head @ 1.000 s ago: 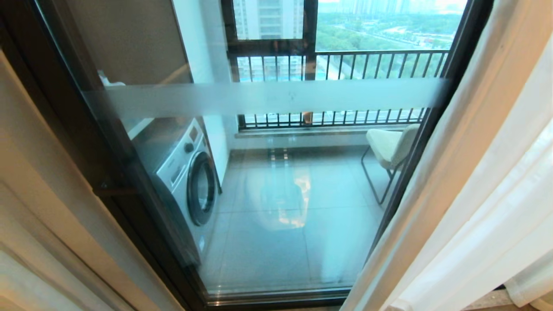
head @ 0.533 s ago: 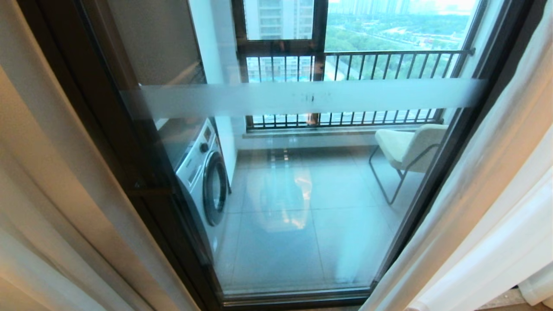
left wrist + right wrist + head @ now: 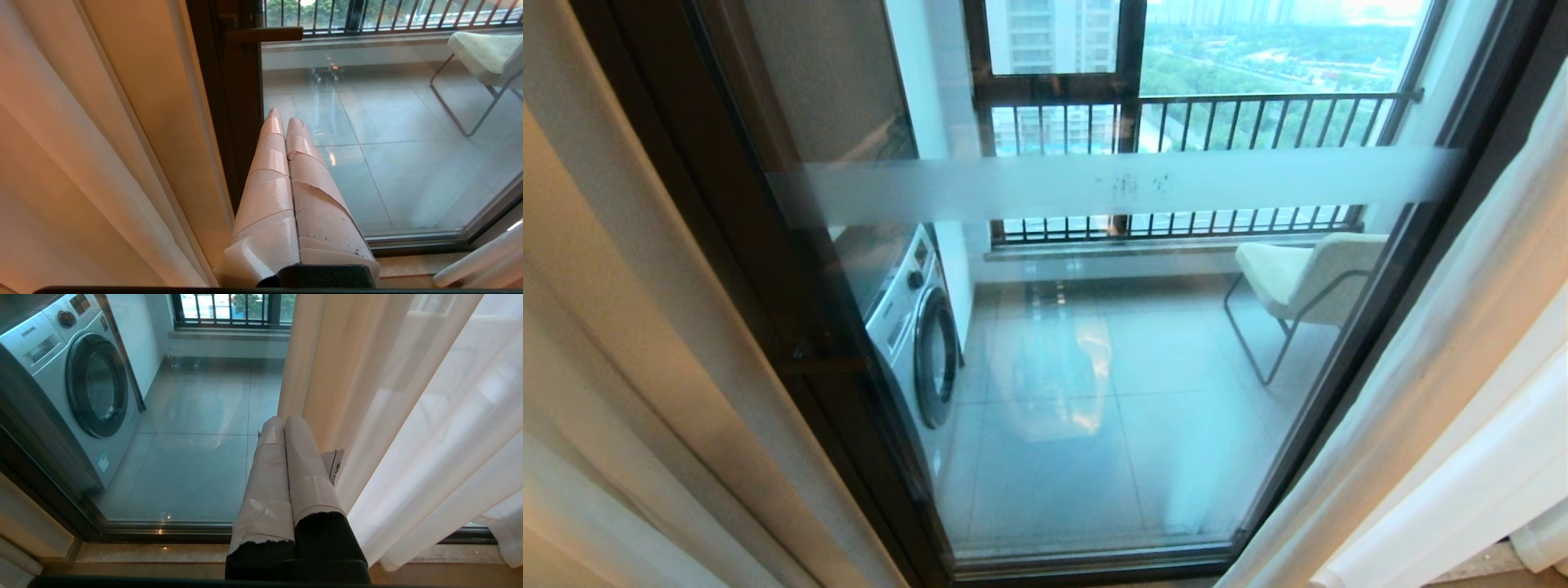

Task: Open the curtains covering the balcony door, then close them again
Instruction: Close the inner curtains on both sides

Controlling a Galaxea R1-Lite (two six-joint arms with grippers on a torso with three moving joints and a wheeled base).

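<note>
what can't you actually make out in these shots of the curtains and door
- Head view: curtains run off the top and side edges, so rail and full width are cut off.
- Head view: neither tool shows.
- Head view: small marks on the balcony door frosted band are too small to read.
- Right wrist view: right tool hides the sticker behind it.
- Left wrist view: left tool covers the door's lower corner.

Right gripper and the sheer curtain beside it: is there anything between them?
Yes. In the right wrist view a beige drape hangs between the shut right gripper and the sheer curtain.
</note>
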